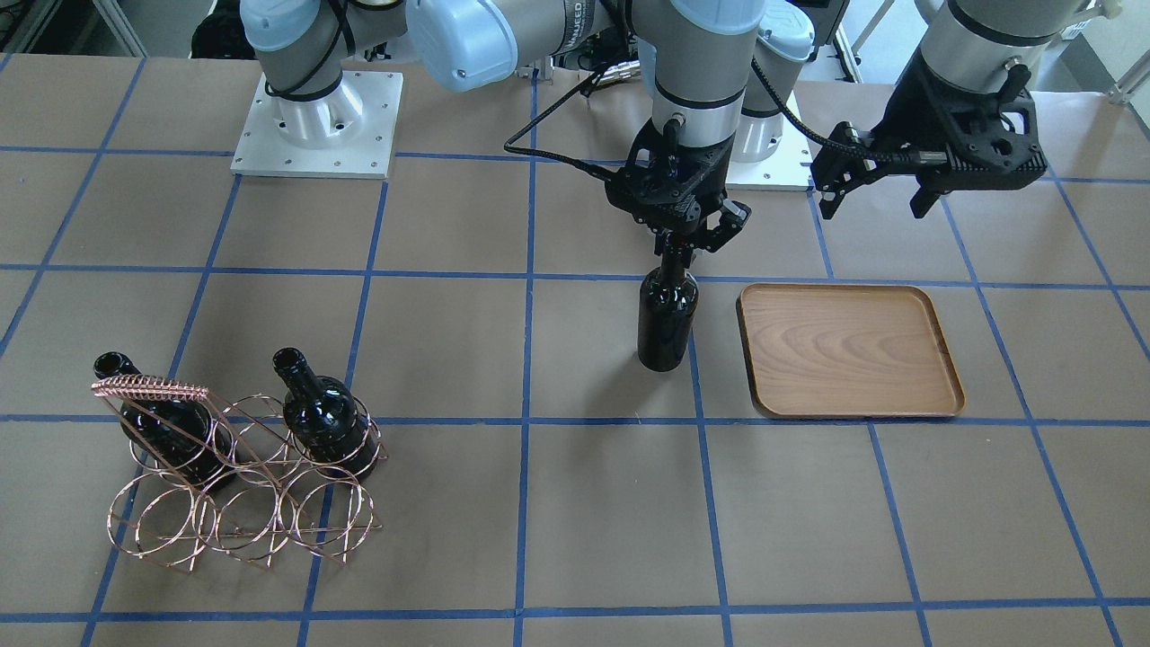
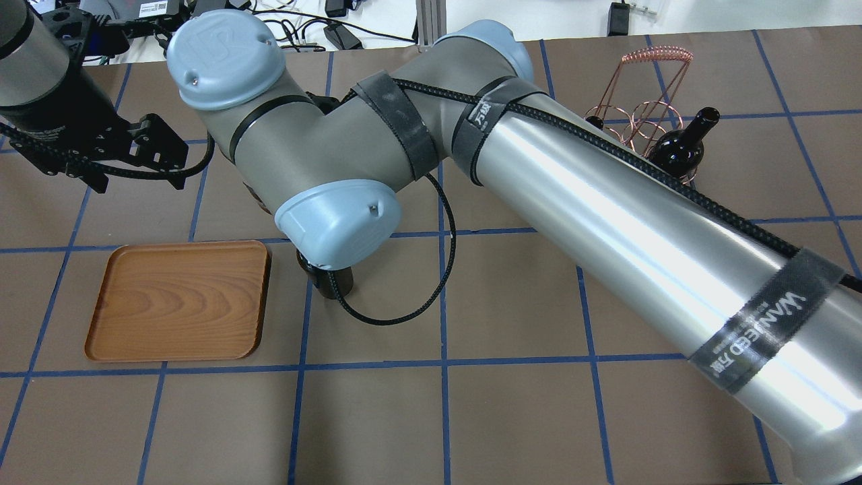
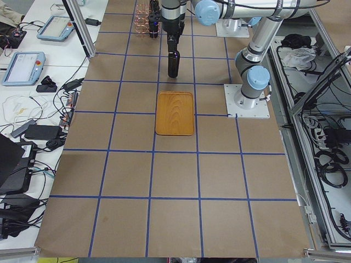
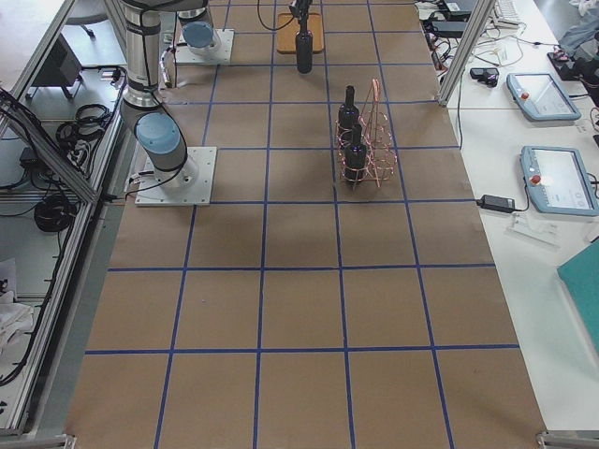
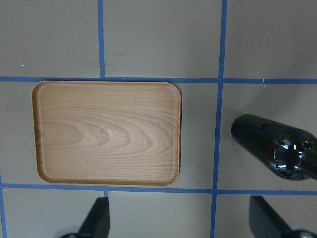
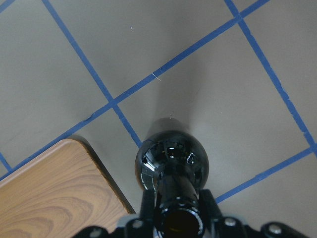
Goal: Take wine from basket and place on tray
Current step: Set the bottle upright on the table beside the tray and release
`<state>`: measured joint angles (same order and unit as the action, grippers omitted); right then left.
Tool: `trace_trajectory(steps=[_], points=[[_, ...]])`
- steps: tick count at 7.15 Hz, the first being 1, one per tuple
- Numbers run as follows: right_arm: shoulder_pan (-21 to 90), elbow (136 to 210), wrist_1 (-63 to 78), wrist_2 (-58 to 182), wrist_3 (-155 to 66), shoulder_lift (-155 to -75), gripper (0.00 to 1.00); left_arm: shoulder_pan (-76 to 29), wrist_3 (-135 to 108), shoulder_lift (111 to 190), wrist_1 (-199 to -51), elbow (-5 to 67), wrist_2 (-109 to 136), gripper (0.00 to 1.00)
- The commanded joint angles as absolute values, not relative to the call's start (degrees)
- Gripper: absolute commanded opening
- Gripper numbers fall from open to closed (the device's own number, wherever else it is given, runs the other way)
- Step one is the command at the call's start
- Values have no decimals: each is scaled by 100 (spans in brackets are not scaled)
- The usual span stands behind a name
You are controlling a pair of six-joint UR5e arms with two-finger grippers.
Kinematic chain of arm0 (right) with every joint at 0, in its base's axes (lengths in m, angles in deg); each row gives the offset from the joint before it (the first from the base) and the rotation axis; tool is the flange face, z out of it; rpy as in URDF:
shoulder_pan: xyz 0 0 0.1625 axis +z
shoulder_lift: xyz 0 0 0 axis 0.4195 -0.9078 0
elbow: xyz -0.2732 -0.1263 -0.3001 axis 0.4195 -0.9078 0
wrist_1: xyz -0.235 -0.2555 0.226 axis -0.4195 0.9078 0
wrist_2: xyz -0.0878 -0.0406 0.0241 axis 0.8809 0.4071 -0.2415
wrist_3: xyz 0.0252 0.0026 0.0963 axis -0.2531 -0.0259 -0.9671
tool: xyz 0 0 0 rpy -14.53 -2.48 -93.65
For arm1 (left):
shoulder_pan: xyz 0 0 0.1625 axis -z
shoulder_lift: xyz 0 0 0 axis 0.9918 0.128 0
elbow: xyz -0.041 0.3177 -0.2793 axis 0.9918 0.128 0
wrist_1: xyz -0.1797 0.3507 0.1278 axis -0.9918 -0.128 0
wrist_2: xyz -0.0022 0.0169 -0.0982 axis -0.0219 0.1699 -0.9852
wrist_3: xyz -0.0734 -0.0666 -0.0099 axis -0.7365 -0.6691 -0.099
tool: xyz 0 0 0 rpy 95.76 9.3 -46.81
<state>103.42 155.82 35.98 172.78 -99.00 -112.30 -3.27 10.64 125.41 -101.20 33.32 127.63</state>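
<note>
The widest thing under me is the tabletop (image 1: 611, 521), covered with brown paper and divided into squares by blue tape lines (image 1: 526, 503). On it lies the flat rectangular brown wooden tray (image 1: 849, 352), with rounded corners and a low rim. I give all places from this tray.

Well apart from the tray, toward my right side, stands the copper-pink wire basket (image 1: 151, 389), made of linked rings with a coiled handle bar. Two glossy black glass bottles (image 1: 328, 422) rest in its rings, a little tilted, with their necks upward.

The third glossy black glass wine bottle (image 1: 667, 319) is not in the basket. It stands upright just beside the tray's short edge, on the side that faces the basket. A narrow strip of paper shows between it and the tray, so it is not on the tray. Its base is at a blue line. I cannot tell whether the base touches the tabletop or hangs slightly over it.

My right jaws are closed around the narrow neck of this wine bottle, just under the open mouth, with one finger (image 6: 147, 206) against the glass on each side.

My left jaws hang high over the tabletop, near the tray's long edge that faces my bases. They are spread wide, the fingertips (image 5: 97, 218) far from each other, and they hold nothing.
</note>
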Motion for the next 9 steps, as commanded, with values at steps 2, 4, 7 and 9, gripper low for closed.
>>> trace_trajectory(steps=[2, 4, 7, 9], points=[[10352, 15587, 3589, 17010, -9990, -11224, 100, -511, 1215, 12529, -10126, 3332, 12803, 100], [10239, 15570, 3572, 16971, -9774, -11311, 100, -530, 1348, 12529, -10144, 3323, 12794, 100], [9512, 15648, 2390, 17016, -8703, -12135, 100, -539, 1348, 12555, -10416, 3305, 12751, 100], [8625, 15666, 1423, 17033, -6872, -12733, 100, -373, 1261, 12608, -10137, 3323, 12114, 100]])
